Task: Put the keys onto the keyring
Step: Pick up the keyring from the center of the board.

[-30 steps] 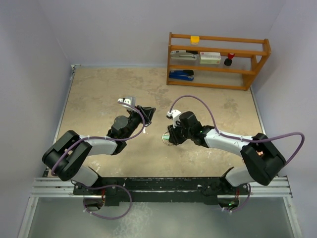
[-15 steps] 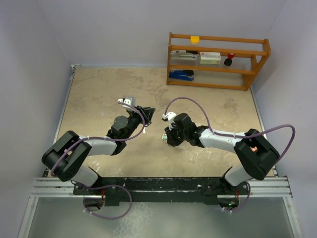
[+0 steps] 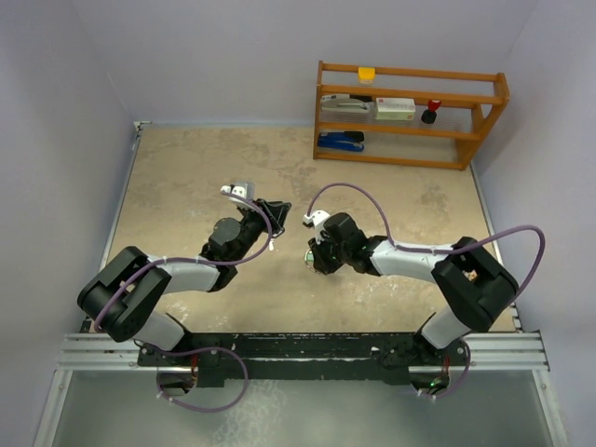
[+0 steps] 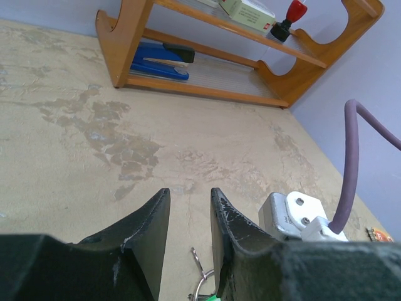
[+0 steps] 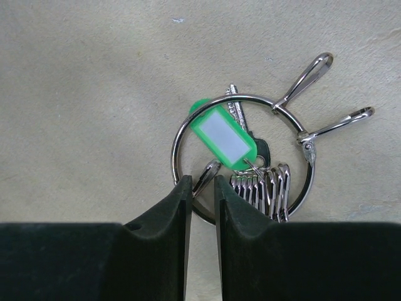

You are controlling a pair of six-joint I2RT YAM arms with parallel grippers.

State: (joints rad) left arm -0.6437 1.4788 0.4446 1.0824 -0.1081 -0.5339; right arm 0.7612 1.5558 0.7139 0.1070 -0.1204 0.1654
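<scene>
Silver wire keyring [image 5: 250, 95] lies flat on the table [image 5: 75, 75], with a green tag [image 5: 223, 137], one key [image 5: 236, 108] and several snap clips [image 5: 263, 188] bunched inside it. At its near rim sits the right gripper [image 5: 200, 191], jaws narrow about the wire; whether they pinch it I cannot tell. Nearby the left gripper [image 4: 190, 213] hovers empty, jaws slightly apart. Securing the ring seems the step in hand; next comes a firm hold so a key can be threaded.

A lab test cell: plain walls [image 3: 65, 74] enclose a tabletop [image 3: 186, 177] and wooden shelf [image 3: 391, 157].
</scene>
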